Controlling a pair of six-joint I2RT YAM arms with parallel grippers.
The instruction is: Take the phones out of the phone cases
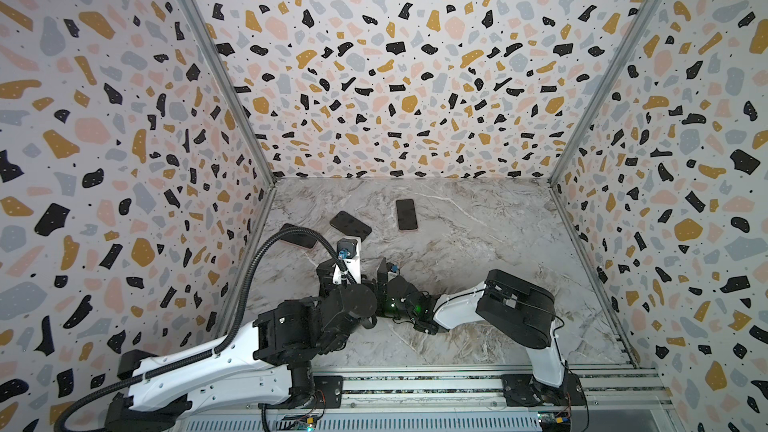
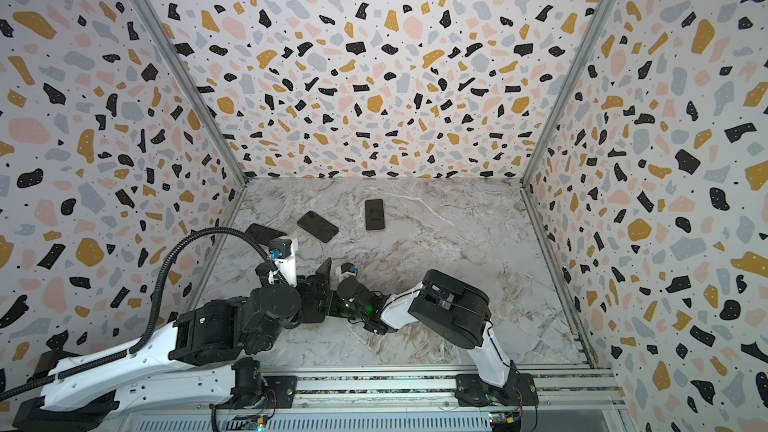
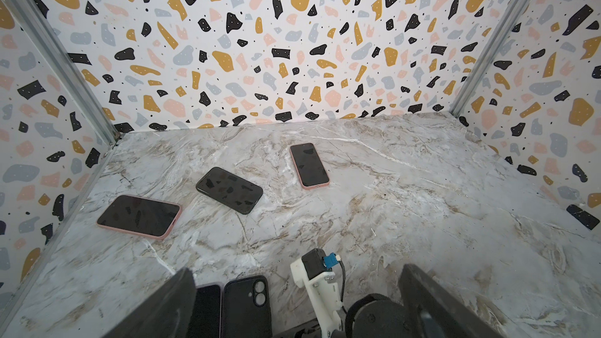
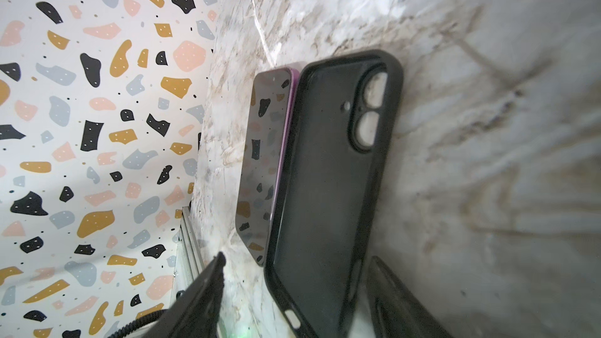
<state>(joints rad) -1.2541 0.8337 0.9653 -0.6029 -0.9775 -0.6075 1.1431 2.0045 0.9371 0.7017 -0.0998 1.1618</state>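
Note:
An empty black phone case (image 4: pixel 328 190) shows its inside and its camera cut-out. Right beside it, out of the case, is the phone (image 4: pixel 263 157), purple-edged with a dark, reflecting screen; I cannot tell whether their long edges touch. My right gripper (image 4: pixel 297 256) is open, its fingers (image 4: pixel 208 287) on either side of the case's lower end with a gap on each side. The left gripper (image 3: pixel 296 269) is wide open with the case (image 3: pixel 247 307) and phone (image 3: pixel 208 307) well below it. In both top views the two wrists mostly hide the pair at the front left.
Three more cased phones lie screen up towards the back left: a pink one (image 3: pixel 309 165), a black one (image 3: pixel 229 190) and a pink one (image 3: pixel 140 216) near the left wall. The right arm's wrist camera (image 3: pixel 312 266) sits lower than the left fingers. Patterned walls enclose the marble table (image 1: pixel 498 243).

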